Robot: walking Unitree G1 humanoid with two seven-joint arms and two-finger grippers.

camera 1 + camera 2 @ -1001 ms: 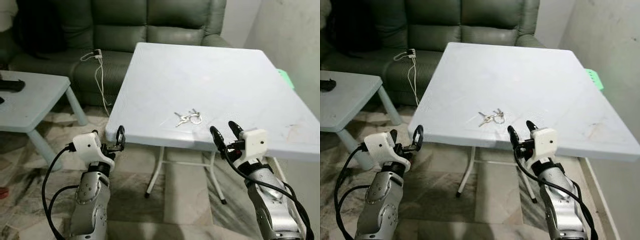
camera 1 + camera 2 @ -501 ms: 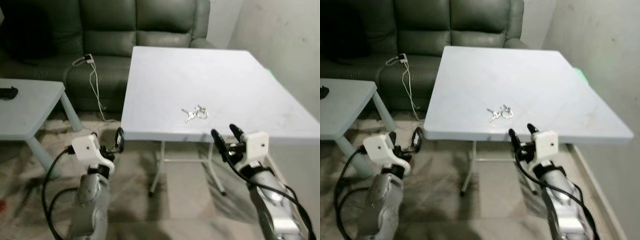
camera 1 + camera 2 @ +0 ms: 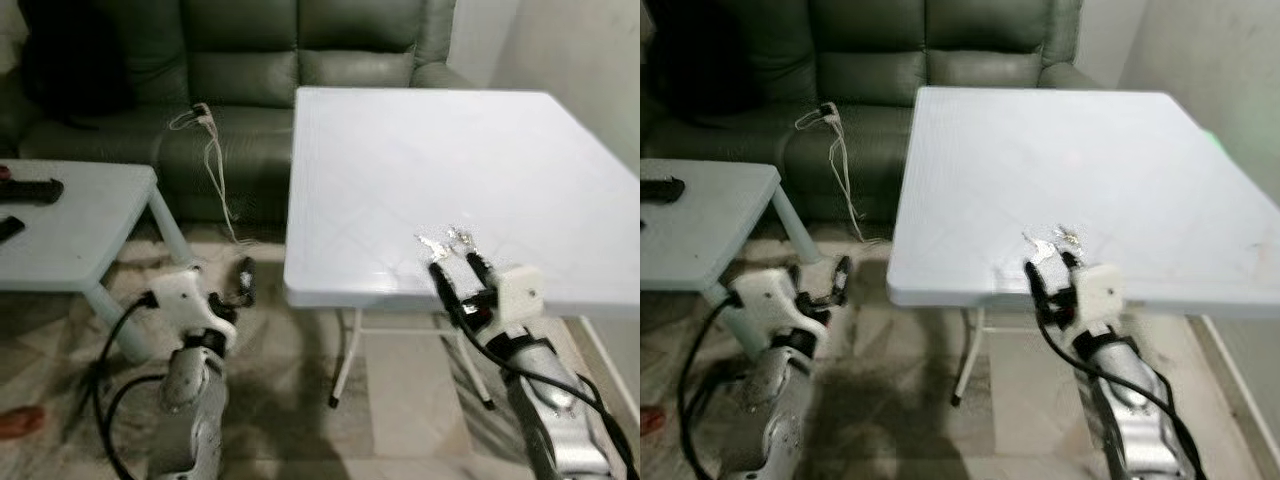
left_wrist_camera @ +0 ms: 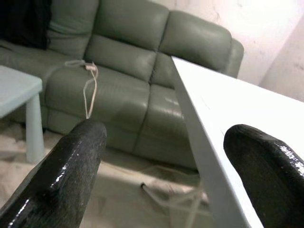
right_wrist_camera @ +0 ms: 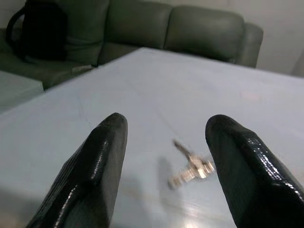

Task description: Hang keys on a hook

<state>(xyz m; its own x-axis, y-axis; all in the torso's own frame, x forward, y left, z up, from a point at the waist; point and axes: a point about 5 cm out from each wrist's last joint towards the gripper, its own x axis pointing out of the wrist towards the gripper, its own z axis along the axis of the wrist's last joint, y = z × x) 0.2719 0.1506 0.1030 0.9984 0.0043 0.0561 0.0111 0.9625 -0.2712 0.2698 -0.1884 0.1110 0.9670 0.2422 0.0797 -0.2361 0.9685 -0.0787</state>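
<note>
Item: small bunch of silver metal keys on a ring [image 3: 447, 241]. Location: lying flat on the pale blue square folding surface [image 3: 400, 160], near its front edge, untouched.

Right tool [image 3: 459, 277]: two long black fingers spread apart, nothing held; placed at the front edge of the surface, just short of the keys. In the right wrist view the keys [image 5: 192, 166] are seen on the surface ahead, between the lines of the two fingers [image 5: 102, 161].

Left tool [image 3: 245, 280]: held low beside the surface's left front corner, above the patterned stone floor [image 3: 280, 400]; fingers apart in the left wrist view [image 4: 71, 161], nothing between them.

Surroundings: dark green leather sofa [image 3: 250, 60] behind the surface; white charger cable [image 3: 205, 140] draped over its seat; low pale blue side table [image 3: 70, 230] at left.

Hook: none can be made out.

Progress: judged to be at the opening stage. Keys not yet grasped. Remaining: closing on the keys, lifting them, finding a hook, hanging them.
</note>
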